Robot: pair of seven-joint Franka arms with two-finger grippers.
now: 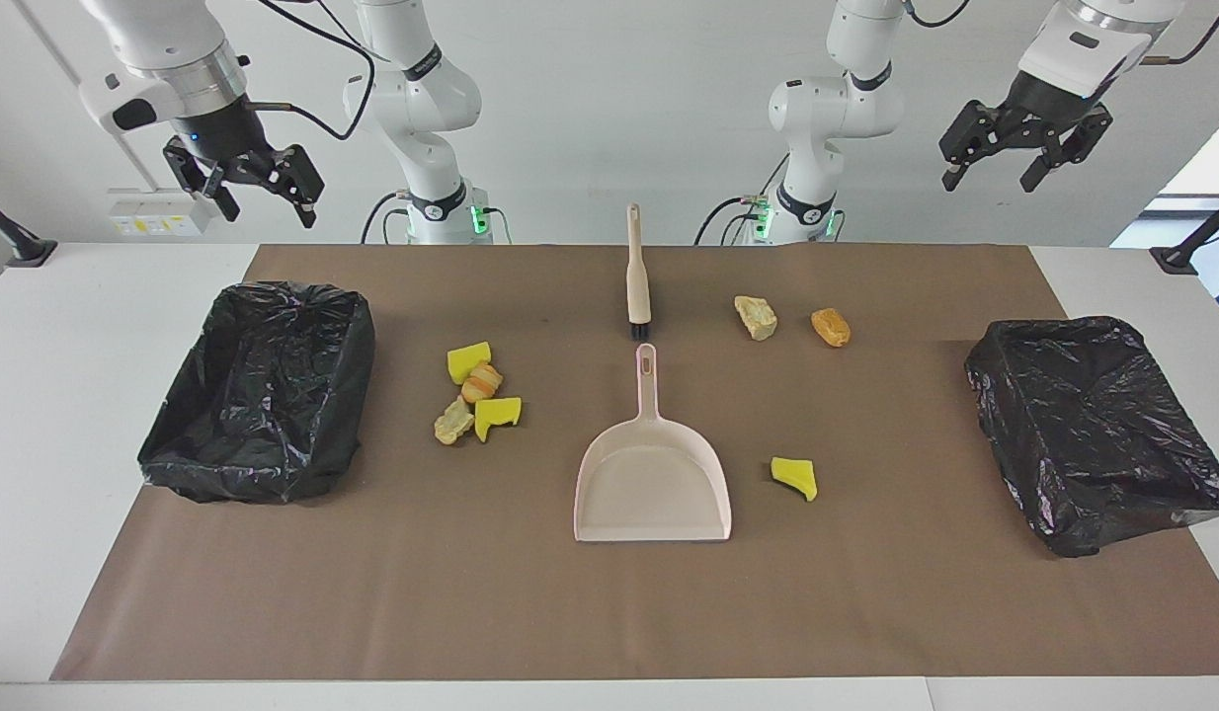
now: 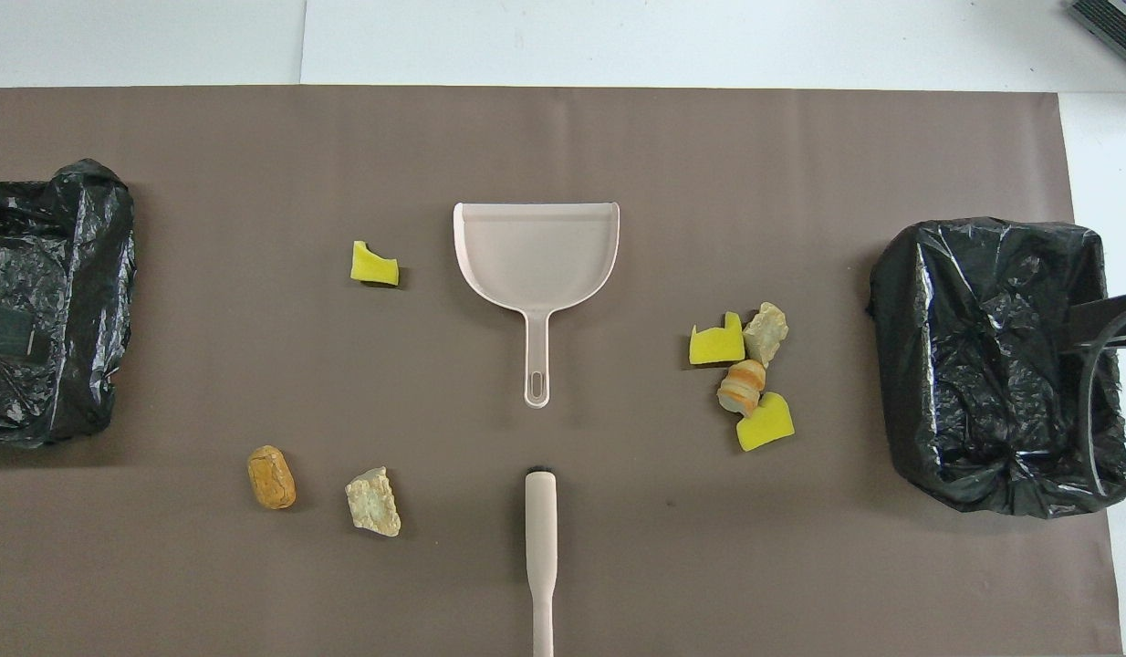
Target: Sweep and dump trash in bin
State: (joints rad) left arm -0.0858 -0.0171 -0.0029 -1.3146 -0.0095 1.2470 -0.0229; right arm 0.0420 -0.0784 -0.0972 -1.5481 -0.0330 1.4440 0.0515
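Both arms waited raised above the robots' edge of the table. The right gripper (image 1: pixel 259 188) hung over the bare table near the robots, at the right arm's end, its jaws parted and holding nothing; the left gripper (image 1: pixel 1024 148) hung high at the left arm's end, jaws likewise spread and empty. On the brown mat (image 1: pixel 866 612) the beige dustpan (image 1: pixel 652 481) lay in the middle, its handle pointing toward the robots, and the beige brush (image 1: pixel 637 272) lay nearer the robots, its black bristles just short of the dustpan's handle. The trash was scattered in two groups. Toward the right arm's end, four pieces clustered together: a yellow sponge wedge (image 1: pixel 468 360), a bread-like chunk (image 1: pixel 482 382), a pale lump (image 1: pixel 453 423) and a second yellow wedge (image 1: pixel 497 416). Toward the left arm's end lay a pale beige lump (image 1: pixel 756 317) and an orange-brown chunk (image 1: pixel 830 327) side by side, apart, with a third yellow wedge (image 1: pixel 795 476) just beside the dustpan. A bin lined with black plastic (image 1: pixel 264 390) stood at the right arm's end, and another lined bin (image 1: pixel 1098 430) at the left arm's end.
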